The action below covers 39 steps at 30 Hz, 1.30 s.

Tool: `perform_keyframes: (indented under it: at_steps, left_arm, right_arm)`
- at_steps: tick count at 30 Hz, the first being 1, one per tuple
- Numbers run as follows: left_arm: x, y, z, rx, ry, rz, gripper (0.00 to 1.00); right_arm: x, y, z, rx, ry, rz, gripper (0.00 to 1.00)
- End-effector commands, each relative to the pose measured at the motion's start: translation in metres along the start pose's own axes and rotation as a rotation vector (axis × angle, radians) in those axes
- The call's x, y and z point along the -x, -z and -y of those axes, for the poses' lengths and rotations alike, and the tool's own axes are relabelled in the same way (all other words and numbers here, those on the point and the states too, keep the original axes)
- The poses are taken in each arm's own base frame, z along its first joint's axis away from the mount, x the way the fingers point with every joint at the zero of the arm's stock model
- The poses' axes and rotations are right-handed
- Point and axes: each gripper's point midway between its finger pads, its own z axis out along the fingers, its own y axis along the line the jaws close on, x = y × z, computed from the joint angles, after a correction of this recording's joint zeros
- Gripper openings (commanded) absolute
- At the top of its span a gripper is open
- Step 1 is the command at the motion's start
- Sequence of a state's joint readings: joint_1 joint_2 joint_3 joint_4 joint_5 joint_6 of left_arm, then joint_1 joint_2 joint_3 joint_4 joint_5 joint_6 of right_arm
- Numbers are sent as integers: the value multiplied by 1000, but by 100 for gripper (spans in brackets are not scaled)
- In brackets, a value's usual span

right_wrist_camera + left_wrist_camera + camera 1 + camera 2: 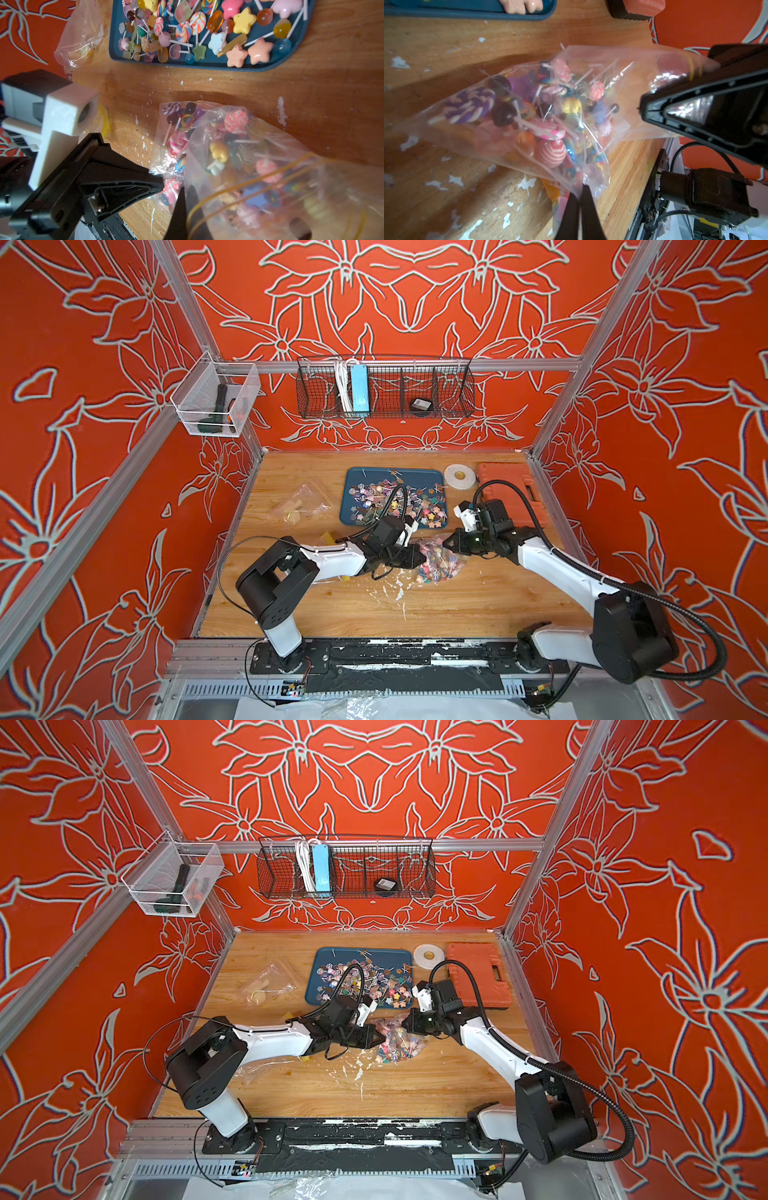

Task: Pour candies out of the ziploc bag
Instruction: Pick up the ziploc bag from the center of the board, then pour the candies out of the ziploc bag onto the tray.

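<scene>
Left hand (580, 192) tight on ziploc bag (639, 68), plain only in wrist view.

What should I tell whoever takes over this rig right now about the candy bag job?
Left end effector: shut on the ziploc bag's edge.
Right end effector: shut on the bag's opposite edge.
Bag is between them, in front of the blue tray, with its candies inside.
Done: a heap of candies already lies in the tray.
Left: likely open the bag and tip it over the tray.
</scene>
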State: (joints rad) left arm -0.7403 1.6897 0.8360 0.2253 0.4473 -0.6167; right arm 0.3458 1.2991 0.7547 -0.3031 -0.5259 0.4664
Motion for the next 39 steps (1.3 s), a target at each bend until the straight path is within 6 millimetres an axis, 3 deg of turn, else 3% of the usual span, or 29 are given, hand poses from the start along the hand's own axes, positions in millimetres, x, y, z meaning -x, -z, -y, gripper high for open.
perform_keyframes:
  at_steps: [1,16,23,26,39]
  left_arm:
    - [6,1,11,-20,-34,10,7]
    - [0,-16,7,-26,-20,-25,16]
    - [0,-20,7,-31,-9,-29,11]
    - [1,-20,8,-36,-6,-29,0]
    - [5,-7,14,-29,-17,2,0]
  right_arm:
    - [-2,4,-5,30,-8,0,0]
    - [-3,6,-5,29,-8,4,0]
    - [-4,6,-5,28,-9,3,0]
    - [-4,6,-4,27,-7,3,0]
    - [-4,12,-11,50,-6,10,0]
